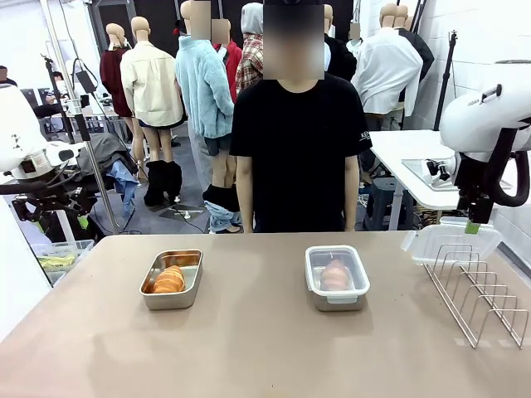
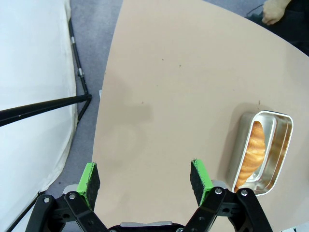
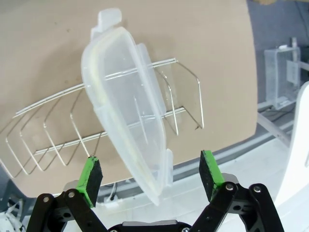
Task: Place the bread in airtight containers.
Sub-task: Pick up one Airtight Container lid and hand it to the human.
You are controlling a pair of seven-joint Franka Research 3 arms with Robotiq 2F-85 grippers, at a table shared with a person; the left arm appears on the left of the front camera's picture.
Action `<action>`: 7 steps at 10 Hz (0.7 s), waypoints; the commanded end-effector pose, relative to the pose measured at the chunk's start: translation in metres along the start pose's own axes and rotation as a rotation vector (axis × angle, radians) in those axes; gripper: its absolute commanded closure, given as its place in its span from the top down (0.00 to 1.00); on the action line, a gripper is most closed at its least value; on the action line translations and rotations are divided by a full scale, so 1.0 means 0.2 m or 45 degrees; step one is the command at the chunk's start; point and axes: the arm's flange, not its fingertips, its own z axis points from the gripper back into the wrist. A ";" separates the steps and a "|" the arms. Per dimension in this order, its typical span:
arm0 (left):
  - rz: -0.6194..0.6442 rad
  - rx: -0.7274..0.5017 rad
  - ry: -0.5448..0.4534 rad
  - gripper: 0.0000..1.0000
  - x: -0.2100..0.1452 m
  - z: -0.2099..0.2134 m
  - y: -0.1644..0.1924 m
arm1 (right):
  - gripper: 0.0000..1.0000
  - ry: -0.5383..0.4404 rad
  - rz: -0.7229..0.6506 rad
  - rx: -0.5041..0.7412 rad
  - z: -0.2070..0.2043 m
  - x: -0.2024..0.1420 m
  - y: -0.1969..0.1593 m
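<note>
Front view: glossy golden bread point(image 1: 169, 279) fills an unlidded tin point(image 1: 172, 292); both grippers gape, empty.

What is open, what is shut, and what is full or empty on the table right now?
Left tin: open, no lid, one bread roll inside.
Right tin: lid on, one roll inside.
Spare lid: off, leaning in the wire rack, between the right gripper's fingers but not gripped.
Left gripper: open, holding nothing.
Right gripper: open, holding nothing.
</note>
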 end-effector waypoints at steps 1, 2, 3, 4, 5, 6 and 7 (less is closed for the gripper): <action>0.010 0.002 0.004 0.97 0.00 0.01 0.01 | 1.00 -0.034 0.019 0.025 -0.01 0.01 -0.05; 0.010 0.002 0.004 0.97 0.00 0.01 0.01 | 1.00 -0.050 0.036 0.046 -0.03 0.02 -0.05; 0.010 0.002 0.004 0.97 0.00 0.01 0.01 | 1.00 -0.044 0.048 0.063 -0.07 0.04 -0.06; 0.010 0.002 0.004 0.97 0.00 0.01 0.01 | 1.00 -0.047 0.049 0.074 -0.10 0.06 -0.07; 0.010 0.002 0.004 0.97 0.00 0.01 0.01 | 1.00 -0.039 0.044 0.083 -0.12 0.07 -0.08; 0.010 0.002 0.004 0.97 0.00 0.01 0.01 | 1.00 -0.037 0.042 0.091 -0.14 0.07 -0.08; 0.010 0.002 0.004 0.97 0.00 0.01 0.01 | 0.80 -0.039 0.038 0.101 -0.14 0.08 -0.09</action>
